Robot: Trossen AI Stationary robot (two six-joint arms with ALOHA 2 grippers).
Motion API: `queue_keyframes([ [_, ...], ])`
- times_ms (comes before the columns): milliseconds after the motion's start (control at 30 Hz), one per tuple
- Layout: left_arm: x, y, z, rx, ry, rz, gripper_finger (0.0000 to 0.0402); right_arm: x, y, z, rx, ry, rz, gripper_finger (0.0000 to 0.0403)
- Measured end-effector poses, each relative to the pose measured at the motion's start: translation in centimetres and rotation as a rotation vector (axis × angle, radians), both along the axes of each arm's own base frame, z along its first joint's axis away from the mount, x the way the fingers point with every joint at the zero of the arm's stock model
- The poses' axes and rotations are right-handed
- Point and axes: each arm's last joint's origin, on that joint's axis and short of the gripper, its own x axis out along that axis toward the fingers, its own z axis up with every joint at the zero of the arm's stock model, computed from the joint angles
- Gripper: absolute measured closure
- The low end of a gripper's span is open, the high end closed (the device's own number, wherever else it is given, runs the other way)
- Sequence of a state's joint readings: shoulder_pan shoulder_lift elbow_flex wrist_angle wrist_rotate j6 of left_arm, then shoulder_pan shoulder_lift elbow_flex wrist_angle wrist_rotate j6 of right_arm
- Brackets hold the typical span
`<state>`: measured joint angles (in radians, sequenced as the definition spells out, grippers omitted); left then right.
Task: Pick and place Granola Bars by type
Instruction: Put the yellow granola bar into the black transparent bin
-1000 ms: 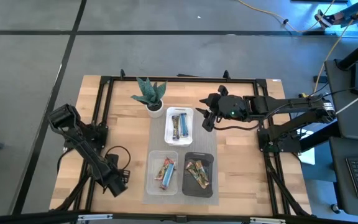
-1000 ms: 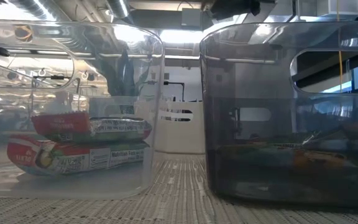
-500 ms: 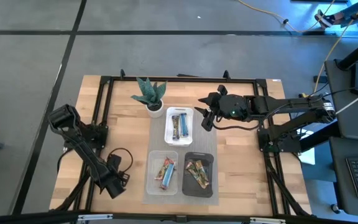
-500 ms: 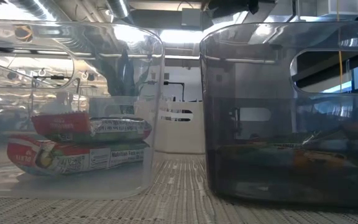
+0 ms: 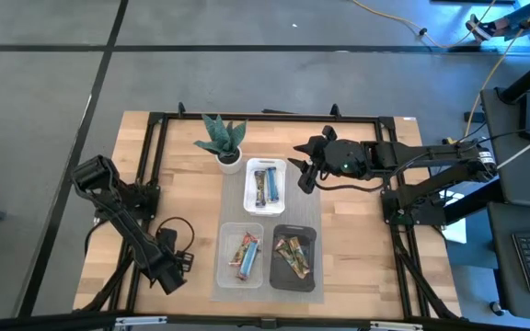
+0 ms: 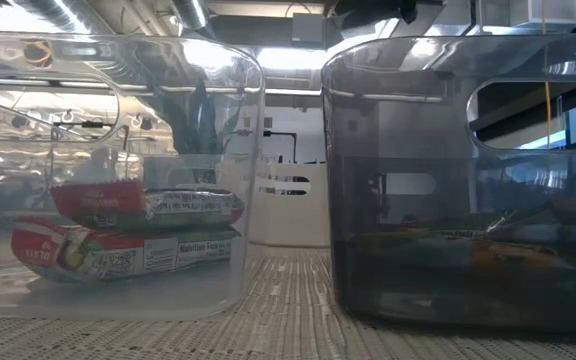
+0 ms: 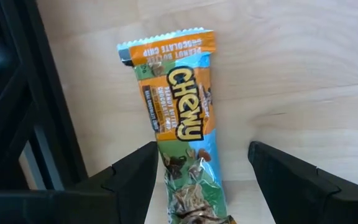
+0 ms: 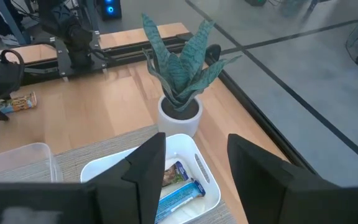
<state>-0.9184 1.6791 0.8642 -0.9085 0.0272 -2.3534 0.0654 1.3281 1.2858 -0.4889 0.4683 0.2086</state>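
Note:
An orange-and-green granola bar point(image 7: 176, 118) lies flat on the wood near the table's left near corner; it also shows in the right wrist view as the bar point(image 8: 18, 101). My left gripper point(image 7: 201, 180) point(image 5: 179, 263) is open, with a finger on either side of the bar's green end; whether they touch it I cannot tell. My right gripper point(image 8: 194, 177) point(image 5: 305, 176) is open and hovers by the white tray's point(image 5: 250, 193) right rim. Blue bars point(image 5: 265, 185) lie in the white tray, red ones point(image 5: 246, 254) in the clear tray, green-and-tan ones point(image 5: 293, 256) in the black tray.
A potted plant point(image 5: 224, 142) stands just beyond the white tray. The three trays sit on a grey mat point(image 5: 267, 225) at mid-table. A black frame rail point(image 7: 36, 124) runs close beside the loose bar. Bare wood lies left and right of the mat.

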Motion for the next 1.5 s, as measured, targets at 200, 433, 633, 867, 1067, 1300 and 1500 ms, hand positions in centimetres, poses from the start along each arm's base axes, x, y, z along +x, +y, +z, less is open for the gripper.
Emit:
queue_keyframes([
  [200,-0.09,0.14,0.06,0.011,0.016,-0.020,0.0148,0.00,0.00,0.00,0.000,0.000,0.000,0.0226],
  [433,-0.12,0.17,0.08,0.008,0.024,-0.046,0.0148,0.00,0.00,-0.01,0.000,0.001,0.000,0.0226],
  [633,-0.12,0.19,0.08,0.006,0.029,-0.056,0.0151,-0.01,0.00,-0.01,-0.001,0.002,0.001,0.0226],
  [867,-0.09,0.16,0.09,0.001,0.025,-0.059,0.0193,-0.01,0.00,-0.01,-0.002,0.002,0.002,0.0226],
  [1067,-0.06,0.13,0.09,-0.001,0.022,-0.075,0.0227,-0.01,0.01,-0.01,-0.003,0.002,0.002,0.0226],
  [1300,-0.08,0.24,0.09,0.018,0.014,-0.092,0.0251,-0.01,0.00,-0.01,-0.002,0.003,0.002,0.0226],
  [1500,-0.08,0.26,0.09,0.018,0.016,-0.115,0.0271,-0.01,0.00,-0.01,-0.002,0.003,0.002,0.0226],
])
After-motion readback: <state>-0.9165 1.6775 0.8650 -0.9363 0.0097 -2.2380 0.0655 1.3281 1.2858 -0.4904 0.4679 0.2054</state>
